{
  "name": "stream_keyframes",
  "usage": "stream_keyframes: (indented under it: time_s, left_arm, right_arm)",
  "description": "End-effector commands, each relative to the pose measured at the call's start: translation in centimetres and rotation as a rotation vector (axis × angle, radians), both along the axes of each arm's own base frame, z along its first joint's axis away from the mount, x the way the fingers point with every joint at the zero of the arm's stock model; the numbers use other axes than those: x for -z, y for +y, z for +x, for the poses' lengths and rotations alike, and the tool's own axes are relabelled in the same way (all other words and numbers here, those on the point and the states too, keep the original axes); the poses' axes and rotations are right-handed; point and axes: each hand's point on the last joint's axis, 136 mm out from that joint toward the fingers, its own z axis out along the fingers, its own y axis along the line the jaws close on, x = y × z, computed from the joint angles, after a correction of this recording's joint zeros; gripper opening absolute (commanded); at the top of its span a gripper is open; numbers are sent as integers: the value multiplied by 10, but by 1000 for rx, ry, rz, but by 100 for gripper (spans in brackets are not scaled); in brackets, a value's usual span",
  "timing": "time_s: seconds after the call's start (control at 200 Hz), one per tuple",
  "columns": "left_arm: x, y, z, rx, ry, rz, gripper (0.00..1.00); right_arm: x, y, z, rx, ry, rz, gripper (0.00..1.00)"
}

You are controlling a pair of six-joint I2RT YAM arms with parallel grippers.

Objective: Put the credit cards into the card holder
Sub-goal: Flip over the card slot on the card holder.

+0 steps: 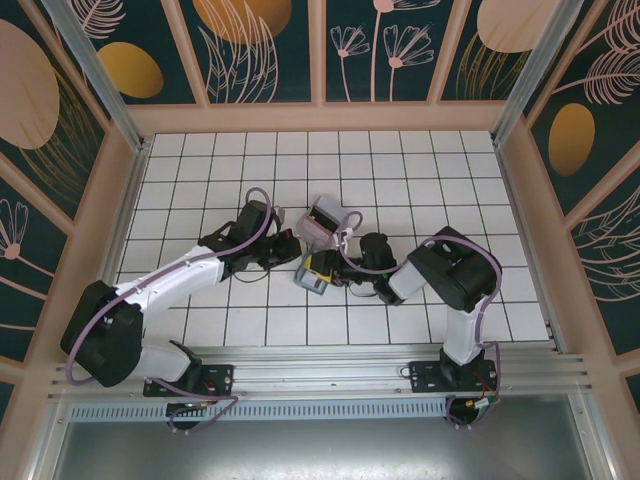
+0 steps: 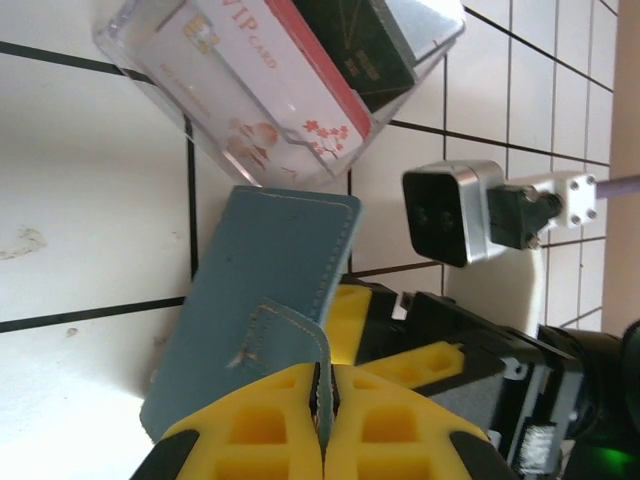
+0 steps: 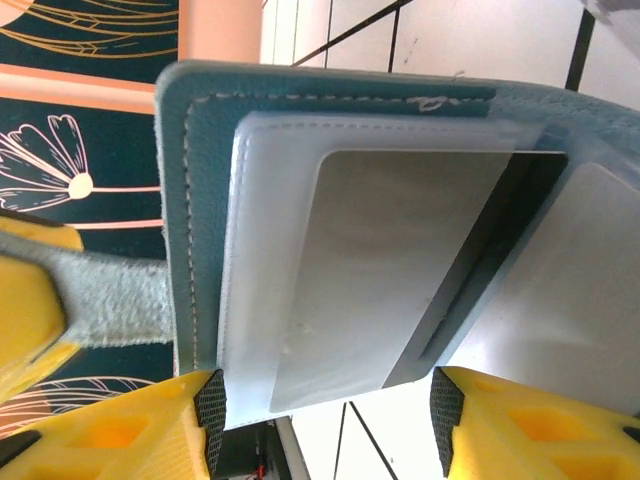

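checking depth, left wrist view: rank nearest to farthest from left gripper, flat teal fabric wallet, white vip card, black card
1. Teal fabric wallet, clamped in left gripper.
2. White VIP card, upper left.
3. Black card, behind it, top.

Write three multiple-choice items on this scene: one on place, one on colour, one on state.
1. Where are the cards? A in the clear box; B loose on the tiles; C on the metal rail.
2. What colour is the wallet outside? A red; B teal; C yellow.
3. The left gripper is: A open; B shut on the wallet; C shut on a card.
Answers: 1 A, they stand inside its clear walls. 2 B, its cover is teal. 3 B, it pinches the wallet's flap.
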Motion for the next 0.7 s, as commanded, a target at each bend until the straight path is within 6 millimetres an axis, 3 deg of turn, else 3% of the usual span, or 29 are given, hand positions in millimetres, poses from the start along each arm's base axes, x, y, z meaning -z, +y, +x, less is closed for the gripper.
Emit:
stream_keyframes:
  time_s: [0.0,0.08,0.44,0.696]
  left_arm:
    - [3,11,4,-31,-5,73,0]
    - [1,8,4,-27,-5,62,0]
    - [-3,8,7,-32,-19,63,0]
    - [20,23,1,-57,10,115,0]
  right_arm:
    - [30,-18,-12,31,110,-82,62]
    - [30,-21,-15,30,110,-103,70]
    - [40,-27,-16,44,118,-159,71]
    - [21,-23,-10,35,77,-151,69]
